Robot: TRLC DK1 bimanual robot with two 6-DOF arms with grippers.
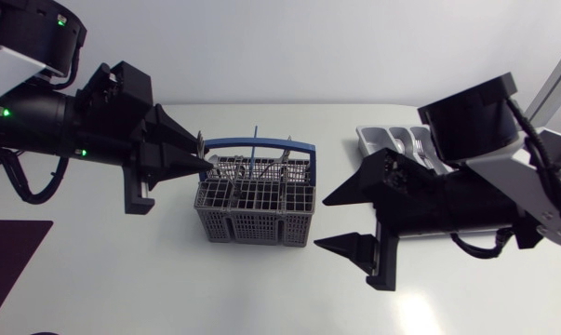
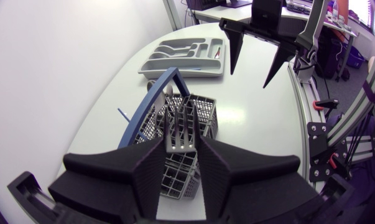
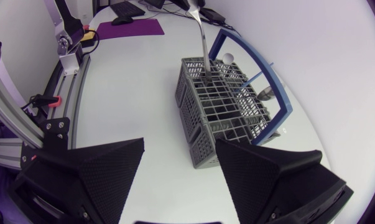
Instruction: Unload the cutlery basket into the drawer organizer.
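The grey cutlery basket (image 1: pixel 255 207) with a blue handle (image 1: pixel 261 144) stands mid-table, with several pieces of cutlery and a blue stick (image 1: pixel 255 138) in it. My left gripper (image 1: pixel 204 160) hovers over the basket's left end, shut on a silver fork (image 2: pixel 178 132) whose lower end is still inside the basket (image 2: pixel 187 124). In the right wrist view the fork (image 3: pixel 201 37) rises steeply out of the basket (image 3: pixel 227 106). To the right of the basket, my right gripper (image 1: pixel 340 221) is open and holds nothing. The grey organizer (image 1: pixel 384 140) lies partly under the right arm, with spoons in it.
A dark purple mat (image 1: pixel 10 265) lies at the table's front left. In the left wrist view the organizer (image 2: pixel 187 57) sits beyond the basket, with my right gripper (image 2: pixel 255 53) hanging open beside it. Bare white table surrounds the basket.
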